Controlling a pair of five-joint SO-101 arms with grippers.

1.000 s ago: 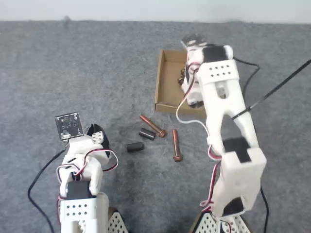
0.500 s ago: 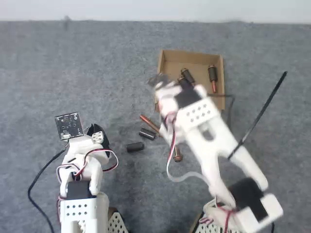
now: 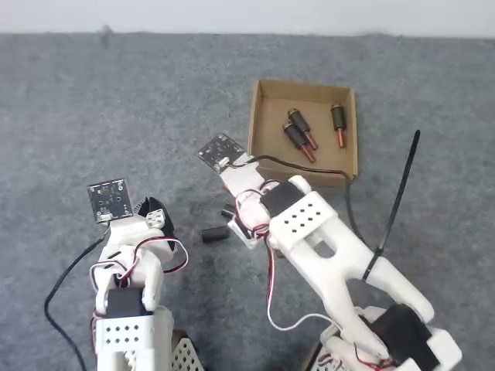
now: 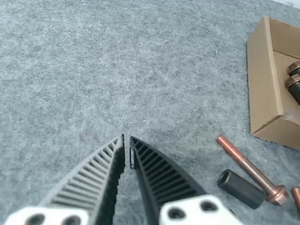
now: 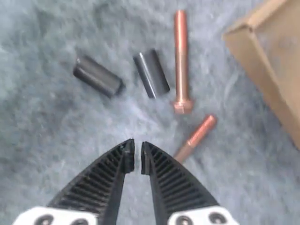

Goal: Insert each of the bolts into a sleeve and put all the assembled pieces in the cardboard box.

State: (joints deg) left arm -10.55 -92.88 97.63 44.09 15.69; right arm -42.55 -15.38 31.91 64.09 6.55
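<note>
I see 3 assembled pcs (image 3: 300,134) lying flat in the open cardboard box (image 3: 254,131). Just outside it: 2 copper bolts (image 5: 180,56), 2 black sleeves (image 5: 151,73), all loose, unjoined.

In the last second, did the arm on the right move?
Yes. The right gripper left the cardboard box and swung back toward the robot, over the loose sleeves.

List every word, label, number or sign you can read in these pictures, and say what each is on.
No text can be read.
On the left arm's square board: faint marks, too small to read.
On the right arm's square board: likewise too small.
On the cardboard box, bolts and sleeves: no print visible.
</note>
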